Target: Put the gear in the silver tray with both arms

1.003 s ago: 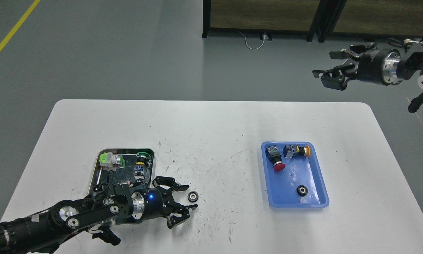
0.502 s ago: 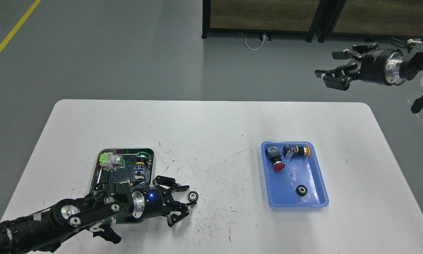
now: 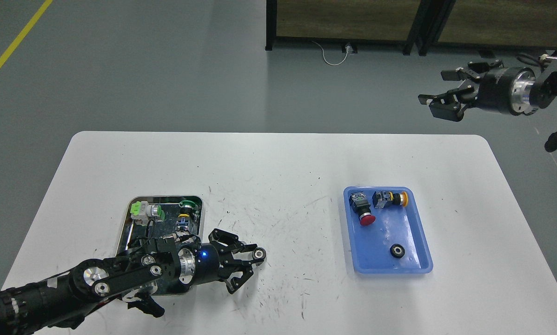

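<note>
Since the earlier frame the left gripper has slid toward the small black toothed gear, its fingers now pinching it on the white counter, beside the shiny rectangular silver tray near the counter's front-left corner. Beyond the far-right corner, the right gripper has drifted rightward, fingers spread.

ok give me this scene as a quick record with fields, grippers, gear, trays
left gripper: low over the table, fingers closed around a small gear
gear: between the left fingertips, right of the silver tray, not in it
right gripper: open, raised beyond the table's far right corner, holding nothing
silver tray: near left, holds push-button switches, partly hidden by the left arm
blue tray: right side, holds a red button, a yellow button and a second gear
table: white, scuffed
</note>
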{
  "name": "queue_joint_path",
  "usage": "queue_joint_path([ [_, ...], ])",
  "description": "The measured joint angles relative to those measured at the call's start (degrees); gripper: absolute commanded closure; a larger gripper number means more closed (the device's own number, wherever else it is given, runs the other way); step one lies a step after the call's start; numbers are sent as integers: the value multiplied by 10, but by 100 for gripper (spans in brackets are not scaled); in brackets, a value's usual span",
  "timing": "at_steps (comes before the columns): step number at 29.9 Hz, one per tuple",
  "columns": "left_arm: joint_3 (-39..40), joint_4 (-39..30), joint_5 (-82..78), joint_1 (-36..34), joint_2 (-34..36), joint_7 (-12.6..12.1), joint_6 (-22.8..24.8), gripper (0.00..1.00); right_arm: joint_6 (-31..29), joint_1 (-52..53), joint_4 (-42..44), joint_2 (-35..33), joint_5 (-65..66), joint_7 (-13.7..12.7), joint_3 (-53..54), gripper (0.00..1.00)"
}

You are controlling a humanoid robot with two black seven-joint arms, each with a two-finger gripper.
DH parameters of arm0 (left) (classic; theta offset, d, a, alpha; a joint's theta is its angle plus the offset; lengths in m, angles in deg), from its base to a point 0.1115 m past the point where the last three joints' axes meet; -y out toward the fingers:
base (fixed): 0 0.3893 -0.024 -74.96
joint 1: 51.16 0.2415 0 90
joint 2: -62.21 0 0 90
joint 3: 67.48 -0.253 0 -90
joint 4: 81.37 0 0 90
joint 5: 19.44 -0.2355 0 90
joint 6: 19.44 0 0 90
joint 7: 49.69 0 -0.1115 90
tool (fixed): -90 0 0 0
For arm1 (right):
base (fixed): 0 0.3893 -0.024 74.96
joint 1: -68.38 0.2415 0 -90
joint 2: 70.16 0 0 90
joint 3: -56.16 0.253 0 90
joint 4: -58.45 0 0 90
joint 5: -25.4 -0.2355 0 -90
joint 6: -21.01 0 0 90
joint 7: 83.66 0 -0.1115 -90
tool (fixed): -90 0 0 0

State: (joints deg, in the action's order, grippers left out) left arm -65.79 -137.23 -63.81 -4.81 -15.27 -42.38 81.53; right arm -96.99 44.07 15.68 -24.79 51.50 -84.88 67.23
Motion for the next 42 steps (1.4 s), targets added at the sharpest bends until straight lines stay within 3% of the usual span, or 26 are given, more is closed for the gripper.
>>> queue_joint_path([
  [12, 56, -103, 46, -24, 158, 0, 22, 73, 0, -1, 2, 4, 0, 0, 5, 22],
  [21, 56, -201, 45, 31, 297, 0, 16, 72, 0, 0, 7, 15, 1, 0, 12, 22],
  [31, 54, -203, 34, 132, 331, 10, -13, 70, 0, 2, 23, 51, 2, 0, 12, 22],
  [37, 52, -191, 33, 147, 326, 12, -28, 65, 0, 4, 28, 68, 3, 0, 11, 22],
  [40, 52, -184, 33, 150, 323, 12, -29, 55, 0, 4, 28, 71, 3, 0, 10, 22],
  [42, 53, -180, 34, 150, 323, 12, -29, 44, 0, 4, 28, 71, 4, -1, 9, 22],
])
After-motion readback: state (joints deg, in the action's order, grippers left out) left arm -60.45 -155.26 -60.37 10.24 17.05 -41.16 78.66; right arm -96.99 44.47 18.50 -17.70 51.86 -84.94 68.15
